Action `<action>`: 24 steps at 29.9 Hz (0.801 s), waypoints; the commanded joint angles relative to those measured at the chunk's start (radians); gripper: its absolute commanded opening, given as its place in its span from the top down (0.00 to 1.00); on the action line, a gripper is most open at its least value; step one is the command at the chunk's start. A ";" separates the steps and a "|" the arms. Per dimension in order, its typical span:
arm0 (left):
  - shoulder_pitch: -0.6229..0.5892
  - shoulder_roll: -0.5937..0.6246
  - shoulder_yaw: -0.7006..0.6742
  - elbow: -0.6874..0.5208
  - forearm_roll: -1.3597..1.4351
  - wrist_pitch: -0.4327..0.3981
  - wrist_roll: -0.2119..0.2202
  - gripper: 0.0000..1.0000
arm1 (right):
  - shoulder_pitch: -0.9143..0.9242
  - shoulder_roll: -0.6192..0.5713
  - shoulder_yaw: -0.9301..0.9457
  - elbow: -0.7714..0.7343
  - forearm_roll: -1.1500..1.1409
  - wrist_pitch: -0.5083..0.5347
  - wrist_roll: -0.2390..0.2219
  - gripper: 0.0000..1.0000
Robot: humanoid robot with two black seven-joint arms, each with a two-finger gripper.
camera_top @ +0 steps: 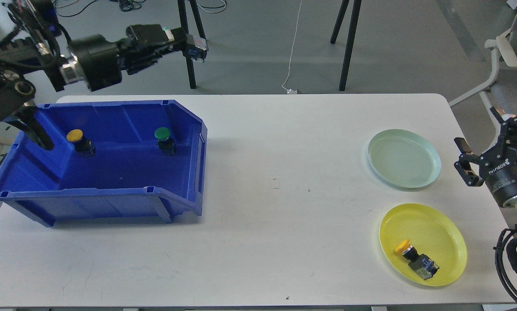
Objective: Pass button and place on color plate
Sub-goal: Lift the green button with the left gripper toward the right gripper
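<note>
My left gripper (181, 42) is raised high above the far edge of the table, beyond the blue bin (111, 202). It is shut on a green button (196, 46), whose body sticks out past the fingertips. A yellow button (76, 138) and another green button (163, 137) stand inside the bin. My right gripper (485, 144) is open and empty at the table's right edge, beside the pale green plate (404, 159). The yellow plate (435, 229) in front of it holds a yellow button (409, 251) lying on its side.
The white table (275, 224) stretches between the bin at the left and the plates at the right. Black stand legs (349, 43) and a cable stand on the floor behind the table. A chair (506, 82) is at the far right.
</note>
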 commanded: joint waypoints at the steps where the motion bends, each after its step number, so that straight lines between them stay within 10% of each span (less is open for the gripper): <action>1: 0.092 -0.100 -0.002 -0.019 -0.011 0.000 0.000 0.89 | 0.171 0.047 -0.097 -0.001 -0.008 0.005 0.000 0.03; 24: 0.156 -0.153 -0.005 -0.056 -0.017 0.000 0.000 0.89 | 0.426 0.592 -0.518 -0.177 -0.193 0.004 0.000 0.05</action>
